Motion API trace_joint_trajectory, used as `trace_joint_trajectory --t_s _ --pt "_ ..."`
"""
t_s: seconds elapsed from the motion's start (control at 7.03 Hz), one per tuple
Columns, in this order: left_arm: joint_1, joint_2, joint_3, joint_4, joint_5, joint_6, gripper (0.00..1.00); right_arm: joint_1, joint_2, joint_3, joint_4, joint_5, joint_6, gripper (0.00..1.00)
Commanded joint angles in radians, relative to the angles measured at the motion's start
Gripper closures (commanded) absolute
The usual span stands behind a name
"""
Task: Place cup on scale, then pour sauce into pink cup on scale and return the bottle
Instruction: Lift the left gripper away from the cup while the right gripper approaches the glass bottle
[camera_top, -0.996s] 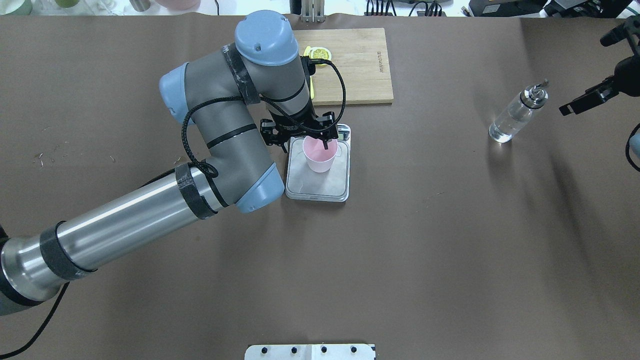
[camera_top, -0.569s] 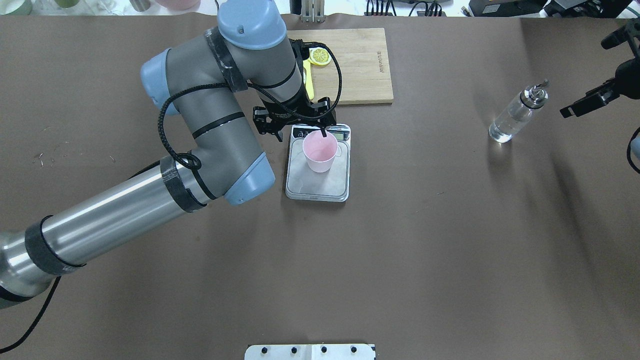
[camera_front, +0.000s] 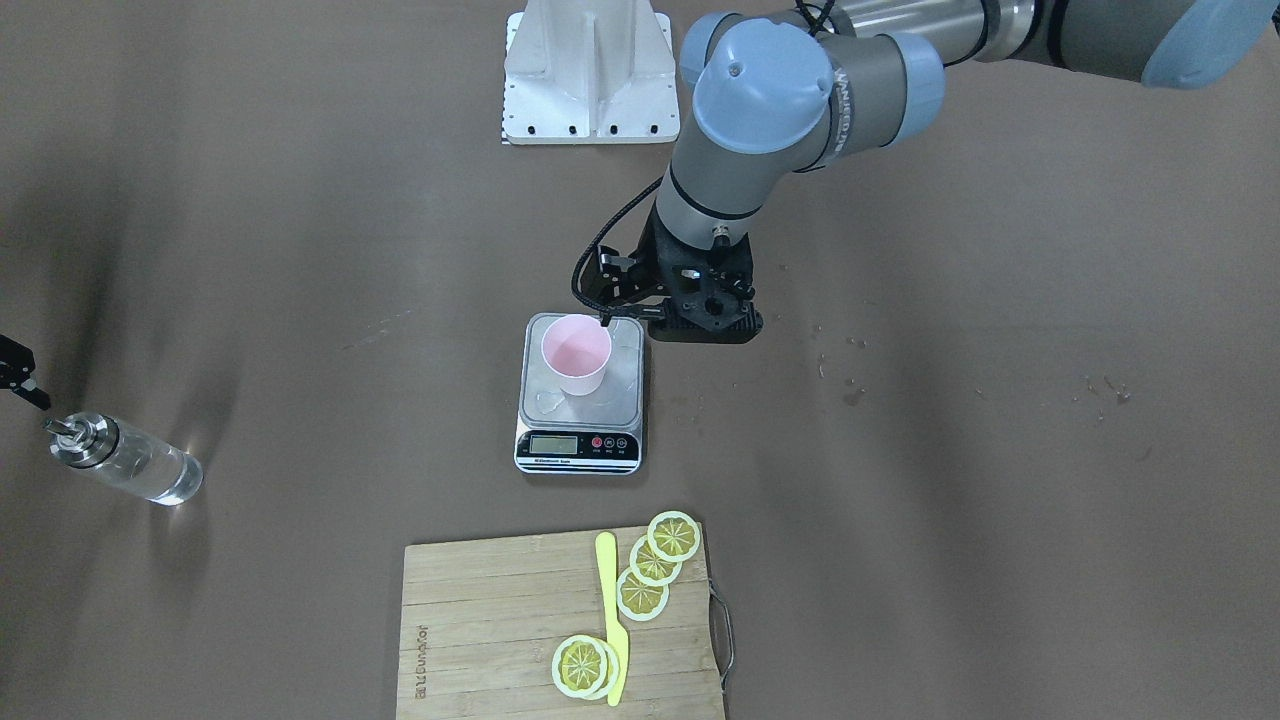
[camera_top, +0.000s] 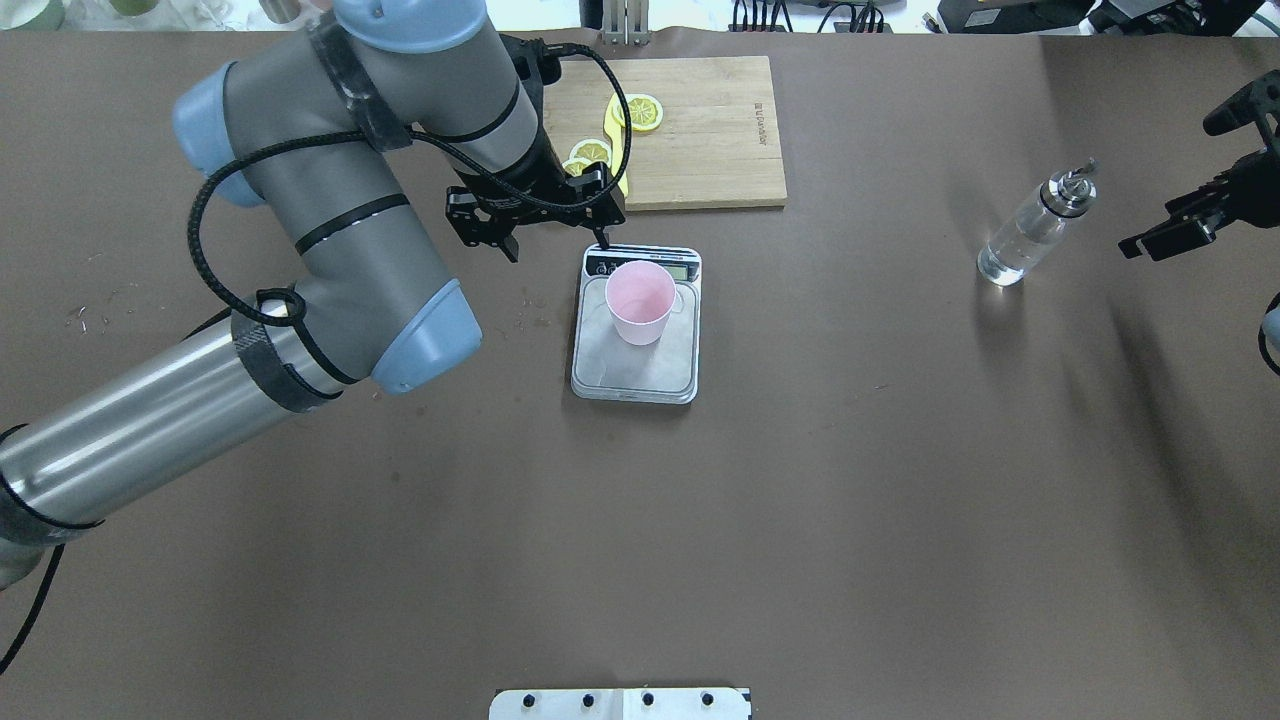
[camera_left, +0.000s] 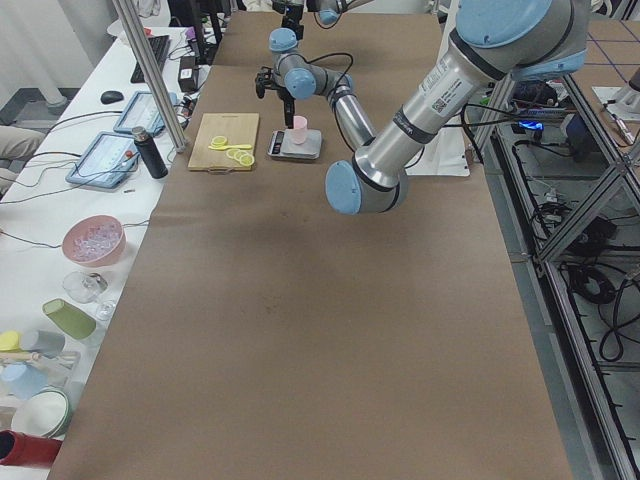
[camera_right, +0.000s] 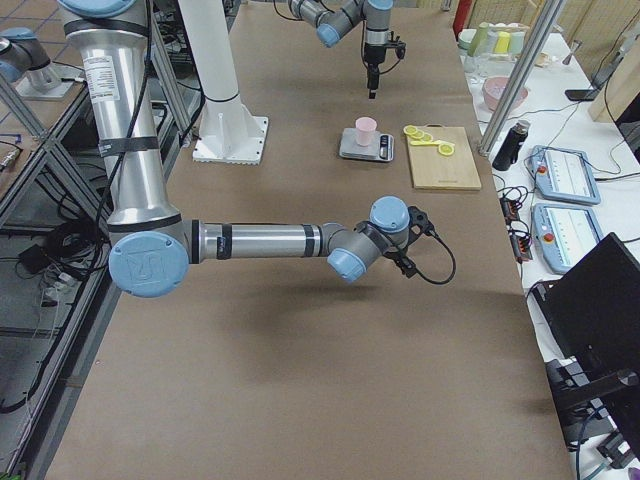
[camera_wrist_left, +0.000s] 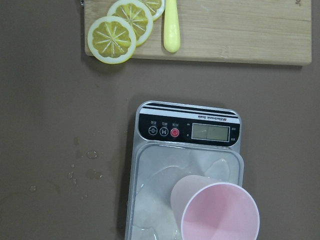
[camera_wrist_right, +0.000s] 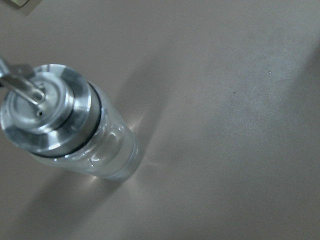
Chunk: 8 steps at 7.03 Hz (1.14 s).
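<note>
on the steel platform of the scale (camera_top: 602, 362), near its middle, the cup (camera_top: 640, 300) is standing upright with its mouth open upward and its pink inside looking dry. nothing is gripping it. the left gripper (camera_top: 558, 243) is hovering just beside the scale's black front strip, on the side facing the wooden cutting board (camera_top: 720, 130), and its two fingers are standing spread wide with nothing between them; one fingertip is hanging over the corner of the strip, apart from the cup's rim. the left wrist view is looking straight down on the display (camera_wrist_left: 210, 132), and the platform around the cup is showing wet streaks. a few droplets (camera_wrist_left: 90, 155) are lying on the brown table (camera_top: 800, 520) beside the scale.

well apart from the scale, on the robot's right side, the bottle (camera_top: 1030, 235) is standing upright on the table, with the clear sauce (camera_wrist_right: 112, 162) showing through its glass. the right gripper (camera_top: 1150, 240) is hovering near the silver spout cap without touching it, and i cannot tell whether its fingers are spread or pressed together.

lemon slices (camera_front: 655, 565) and a yellow knife (camera_front: 608, 600) are lying on the cutting board.
</note>
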Motion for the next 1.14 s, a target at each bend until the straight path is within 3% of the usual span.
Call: trace_joint_trajectory --t_s 0.0,0.43,1.0 --pt "-0.041 0.084 -0.076 0.004 -0.027 0.064 0.03 -0.039 0.008 -0.019 0.093 -0.004 0.000 0.00" --pt "-0.050 0.097 -0.088 0.022 -0.026 0.075 0.03 -0.059 -0.010 -0.023 0.136 -0.019 0.000 0.00" --pt "-0.050 0.097 -0.088 0.022 -0.024 0.075 0.03 -0.099 -0.014 -0.054 0.292 -0.079 0.072 0.00"
